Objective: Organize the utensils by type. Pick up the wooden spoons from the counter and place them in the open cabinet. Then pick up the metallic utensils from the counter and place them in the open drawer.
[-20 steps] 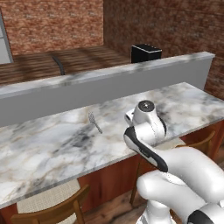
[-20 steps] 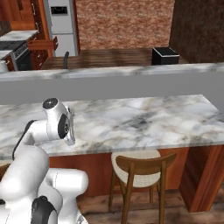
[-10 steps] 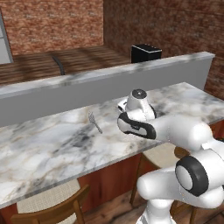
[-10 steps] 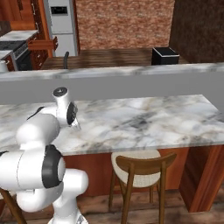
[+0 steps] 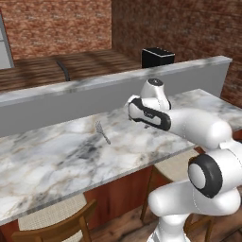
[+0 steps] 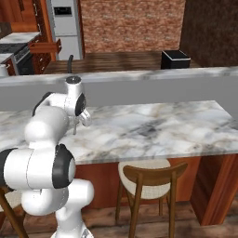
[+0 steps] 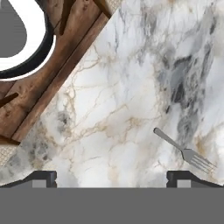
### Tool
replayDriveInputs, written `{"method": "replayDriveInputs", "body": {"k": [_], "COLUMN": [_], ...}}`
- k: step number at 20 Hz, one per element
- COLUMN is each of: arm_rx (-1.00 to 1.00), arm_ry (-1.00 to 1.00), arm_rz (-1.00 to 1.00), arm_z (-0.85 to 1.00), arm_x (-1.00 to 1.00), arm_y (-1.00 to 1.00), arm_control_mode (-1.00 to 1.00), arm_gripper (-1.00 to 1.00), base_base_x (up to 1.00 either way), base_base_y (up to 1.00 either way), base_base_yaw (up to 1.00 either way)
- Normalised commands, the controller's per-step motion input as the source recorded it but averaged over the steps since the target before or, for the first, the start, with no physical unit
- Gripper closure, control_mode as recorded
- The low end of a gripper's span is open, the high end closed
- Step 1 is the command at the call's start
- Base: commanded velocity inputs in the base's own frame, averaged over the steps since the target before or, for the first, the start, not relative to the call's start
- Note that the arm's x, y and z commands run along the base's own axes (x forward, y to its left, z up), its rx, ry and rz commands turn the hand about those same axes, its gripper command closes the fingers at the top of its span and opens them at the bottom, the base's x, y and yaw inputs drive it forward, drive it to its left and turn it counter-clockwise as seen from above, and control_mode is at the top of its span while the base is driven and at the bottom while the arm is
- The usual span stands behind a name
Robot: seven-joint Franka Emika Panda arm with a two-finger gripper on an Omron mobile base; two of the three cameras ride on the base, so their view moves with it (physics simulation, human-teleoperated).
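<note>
On the counter (image 5: 56,156), a single metallic fork (image 5: 102,132) lies flat on the white marble, well left of the arm's hand as seen from the left base view and roughly midway between the front edge and the grey ledge (image 5: 61,101) at the back. From the hand view, the fork (image 7: 184,152) is thin and silver-grey: a narrow straight handle widens into a short flat head ending in several fine tines, and it lies diagonally with the tines toward the lower right of that view. The marble has a smooth white surface with dark grey veining and faint tan streaks; one darker grey patch lies close to the fork. The front of the counter below the marble is reddish-brown wood, and parts of a wooden chair show past the marble's edge in the hand view. The gripper (image 7: 111,178) hangs above the marble with its two dark finger tips spread wide apart and nothing between them; the fork's tines lie just beside the right-hand tip in that view, not between the two. In the right base view, the gripper (image 6: 85,119) points down at the counter (image 6: 153,130) near the ledge. A wooden chair with a woven cane seat (image 6: 142,179) stands under the counter. A black box-shaped appliance (image 5: 158,57) sits beyond the ledge. No legible writing or brand marks are visible on any item.
</note>
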Motion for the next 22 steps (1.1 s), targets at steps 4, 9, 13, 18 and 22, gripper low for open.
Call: {"method": "replayDriveInputs", "body": {"k": [4, 9, 13, 18, 22], "arm_rx": [-0.17, -0.21, -0.17, -0.02, 0.08], "arm_ry": [0.12, 0.15, 0.13, 0.05, 0.01], "arm_rz": [0.25, 0.27, 0.39, 0.42, 0.35], "arm_z": [0.30, 0.17, 0.00, 0.00, 0.00], "arm_x": [-0.11, -0.17, -0.10, 0.00, 0.00], "arm_y": [0.03, 0.06, 0.16, 0.05, 0.16], "arm_control_mode": [-1.00, -1.00, -1.00, -1.00, -1.00], "arm_gripper": [-1.00, -1.00, -1.00, -1.00, -1.00], "base_base_x": [0.00, 0.00, 0.00, 0.00, 0.00], "base_base_y": [0.00, 0.00, 0.00, 0.00, 0.00], "base_base_yaw": [0.00, 0.00, 0.00, 0.00, 0.00]}}
